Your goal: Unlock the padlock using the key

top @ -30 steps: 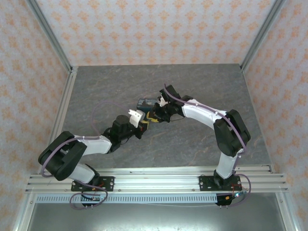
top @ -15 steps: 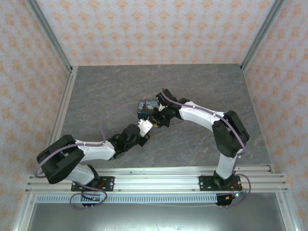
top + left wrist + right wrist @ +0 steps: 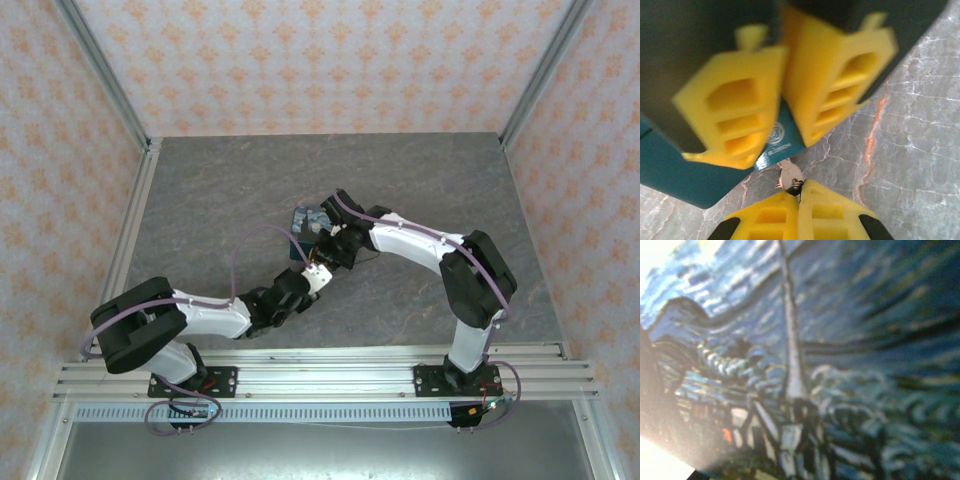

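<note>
My left gripper (image 3: pixel 317 271) (image 3: pixel 799 186) is shut on a small silver key (image 3: pixel 791 176), whose blade sticks out past the fingertips toward the blue swirl-painted tin (image 3: pixel 303 219) (image 3: pixel 680 175). My right gripper (image 3: pixel 323 247) (image 3: pixel 780 150) hangs just beyond the key, over the tin's near edge. Its yellow fingers (image 3: pixel 730 117) stand almost together, and what lies between them is hidden. The tin's painted lid (image 3: pixel 840 340) sits blurred and very close in the right wrist view. The padlock is hidden.
The grey marbled tabletop (image 3: pixel 430 180) stretches round the tin on all sides. Metal frame rails (image 3: pixel 130 230) and patterned walls bound the table. Both arms meet at the table's centre, fingertip to fingertip.
My left gripper has drawn slightly back and down, keeping the key under the right gripper. The right gripper has shifted slightly back and down.
</note>
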You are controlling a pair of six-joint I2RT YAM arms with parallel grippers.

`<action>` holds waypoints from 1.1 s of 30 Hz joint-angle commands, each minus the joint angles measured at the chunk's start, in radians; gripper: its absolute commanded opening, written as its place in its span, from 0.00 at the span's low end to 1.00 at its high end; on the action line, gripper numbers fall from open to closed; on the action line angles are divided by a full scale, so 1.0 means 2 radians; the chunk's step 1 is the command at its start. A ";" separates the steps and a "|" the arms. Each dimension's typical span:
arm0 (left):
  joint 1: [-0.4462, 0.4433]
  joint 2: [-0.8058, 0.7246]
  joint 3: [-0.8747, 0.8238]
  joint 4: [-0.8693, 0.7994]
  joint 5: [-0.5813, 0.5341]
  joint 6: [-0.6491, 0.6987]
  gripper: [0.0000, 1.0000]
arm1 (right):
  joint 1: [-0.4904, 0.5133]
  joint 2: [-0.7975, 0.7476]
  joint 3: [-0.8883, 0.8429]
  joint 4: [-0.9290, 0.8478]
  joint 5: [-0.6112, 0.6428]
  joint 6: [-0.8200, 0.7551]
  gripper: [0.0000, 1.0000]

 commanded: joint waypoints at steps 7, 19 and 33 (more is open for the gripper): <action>0.111 -0.008 -0.036 0.124 0.280 -0.141 0.00 | 0.001 0.018 -0.015 0.068 0.012 0.023 0.00; 0.132 0.037 -0.037 0.178 0.331 -0.177 0.00 | 0.001 0.008 -0.034 0.083 0.026 0.028 0.34; 0.137 0.035 -0.040 0.155 0.310 -0.169 0.00 | 0.001 -0.013 -0.042 0.074 0.068 0.028 0.46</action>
